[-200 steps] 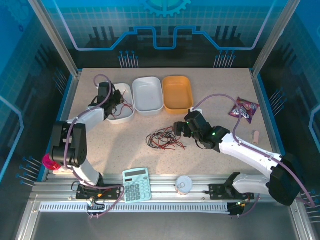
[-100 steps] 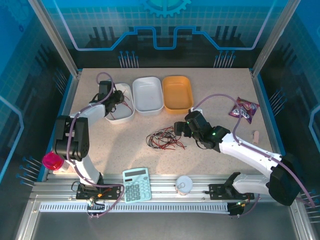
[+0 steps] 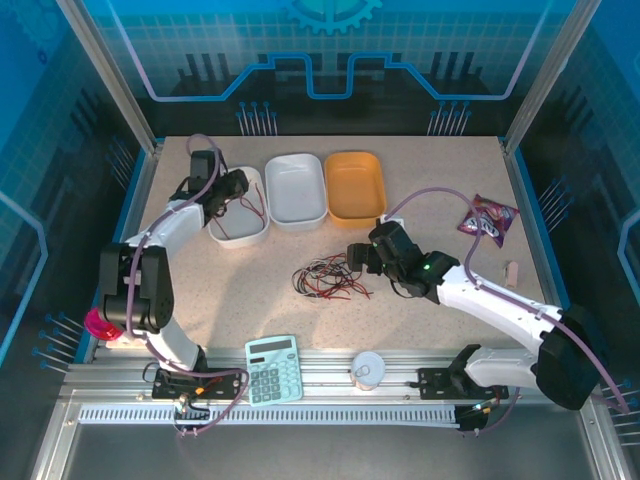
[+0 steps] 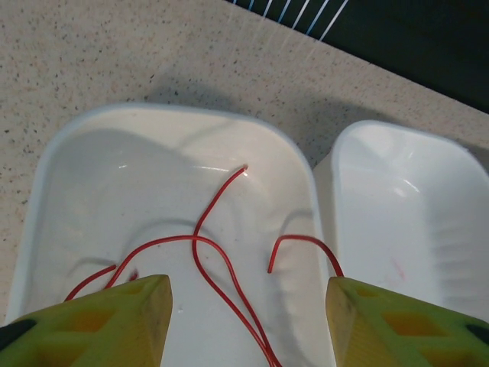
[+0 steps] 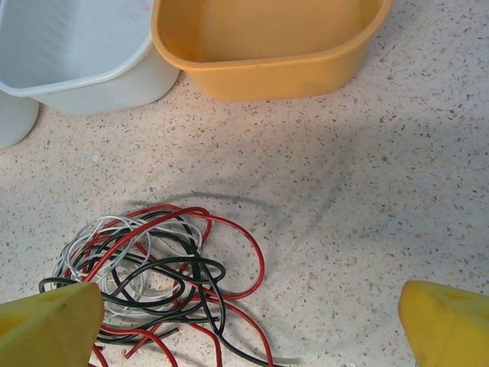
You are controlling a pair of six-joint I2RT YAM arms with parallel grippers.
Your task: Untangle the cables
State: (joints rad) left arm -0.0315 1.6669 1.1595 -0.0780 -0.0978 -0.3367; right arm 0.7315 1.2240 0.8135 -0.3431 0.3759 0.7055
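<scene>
A tangle of thin red, black and white cables [image 3: 325, 278] lies mid-table; in the right wrist view the cables [image 5: 145, 279] sit left of centre. My right gripper [image 3: 356, 256] hovers just right of the pile, open [image 5: 248, 325], with nothing between its yellow fingers. Several red cables lie looped in the left white tray [image 4: 46, 172]. My left gripper [image 4: 246, 310] hangs open above it, the wires running loose under the jaws. In the top view the left gripper [image 3: 232, 188] is over the left white tray [image 3: 250, 241].
A second white tray [image 3: 296, 190] and an orange tray [image 3: 355, 186] stand in a row at the back. A calculator [image 3: 273, 368] and a white cup [image 3: 368, 370] sit at the near edge. A snack packet [image 3: 488, 218] lies at the right.
The left gripper has gone from shut to open over the left tray and pulled slightly back and left. The red cables now lie loose. The right arm has barely moved.
</scene>
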